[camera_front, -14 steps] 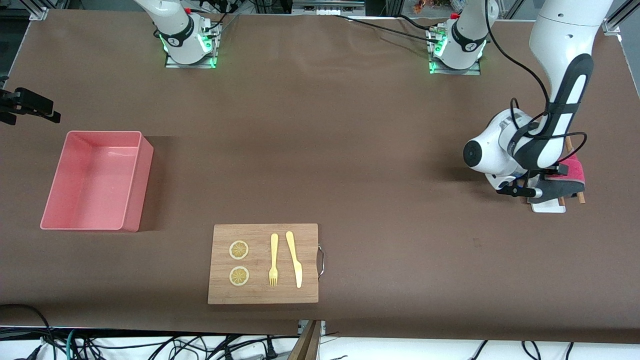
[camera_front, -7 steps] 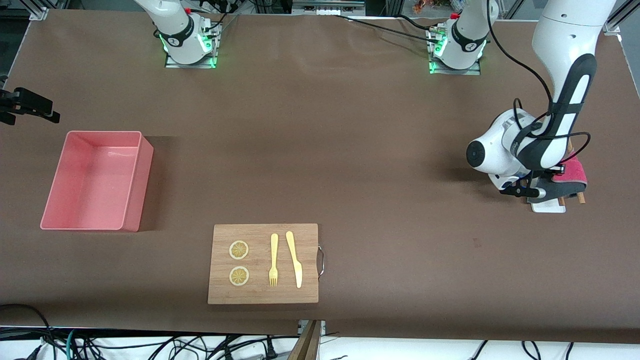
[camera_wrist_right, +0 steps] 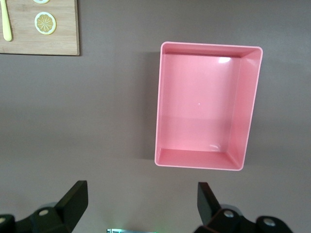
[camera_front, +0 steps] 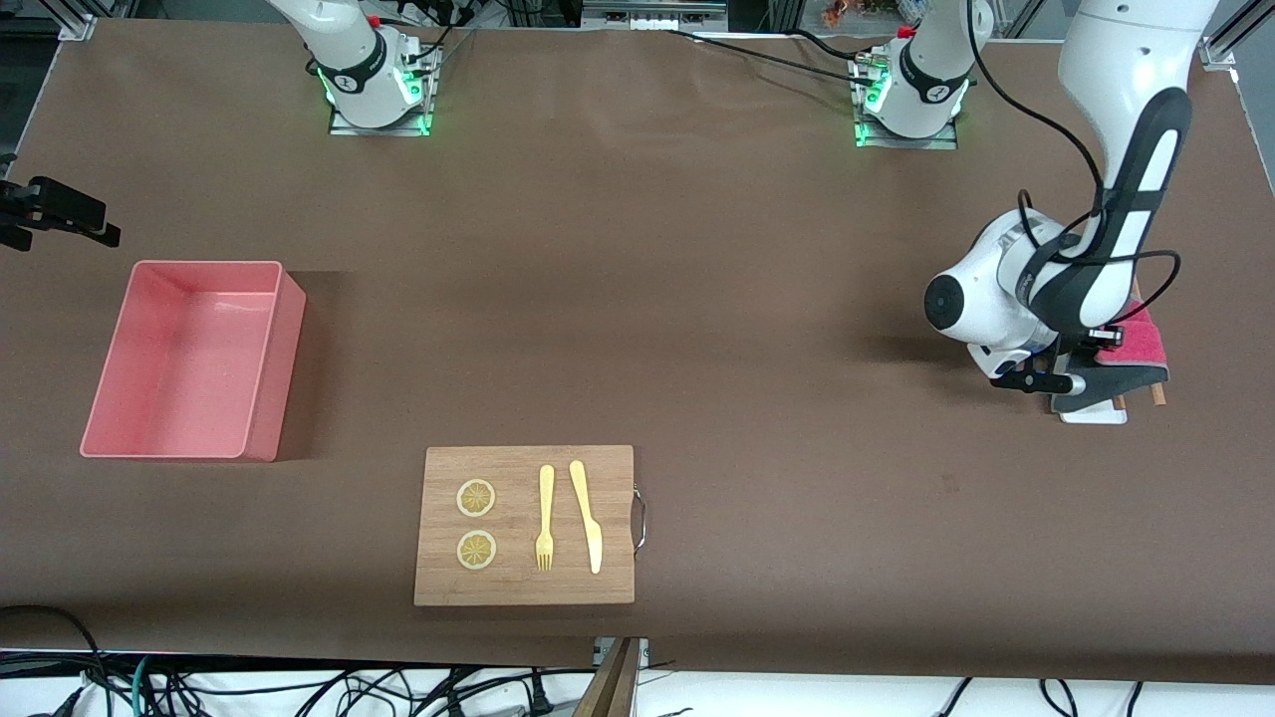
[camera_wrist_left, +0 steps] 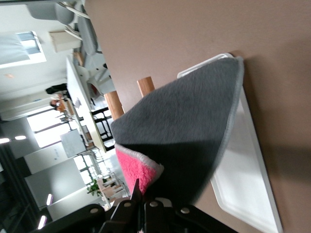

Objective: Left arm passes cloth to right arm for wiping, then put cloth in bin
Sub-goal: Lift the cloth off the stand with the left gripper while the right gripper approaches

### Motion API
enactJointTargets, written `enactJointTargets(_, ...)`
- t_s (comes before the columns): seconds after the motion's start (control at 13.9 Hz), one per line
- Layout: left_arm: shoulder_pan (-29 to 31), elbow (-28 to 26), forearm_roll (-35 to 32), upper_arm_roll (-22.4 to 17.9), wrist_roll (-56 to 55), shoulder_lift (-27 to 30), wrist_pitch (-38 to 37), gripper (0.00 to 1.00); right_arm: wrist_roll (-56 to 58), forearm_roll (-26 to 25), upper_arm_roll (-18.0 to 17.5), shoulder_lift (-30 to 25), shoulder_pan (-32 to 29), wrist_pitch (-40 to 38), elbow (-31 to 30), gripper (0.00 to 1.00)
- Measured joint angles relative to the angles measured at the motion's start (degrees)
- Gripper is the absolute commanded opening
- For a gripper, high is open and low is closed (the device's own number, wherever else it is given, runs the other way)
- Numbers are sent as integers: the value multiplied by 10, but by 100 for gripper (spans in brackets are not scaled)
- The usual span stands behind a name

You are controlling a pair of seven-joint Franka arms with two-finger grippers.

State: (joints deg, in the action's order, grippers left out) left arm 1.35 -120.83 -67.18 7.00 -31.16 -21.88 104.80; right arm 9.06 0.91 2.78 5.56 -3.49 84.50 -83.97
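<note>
Cloth in left pincer, over tray

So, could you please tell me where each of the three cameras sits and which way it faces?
Front view: high across the table, facing both bases; the left arm bends over the white tray.
Left wrist view: beside the left gripper, shut on the cloth over that tray.
Right wrist view: above the table, looking down past the open right gripper at the bin.
Shared: front and right wrist views both show the bin and cutting board.
</note>
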Motion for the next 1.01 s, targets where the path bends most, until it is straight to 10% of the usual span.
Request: enactJointTargets(1.01, -11, 245, 587, 145, 77, 76, -181, 0, -43, 23, -33, 46, 1, 53, -66, 99)
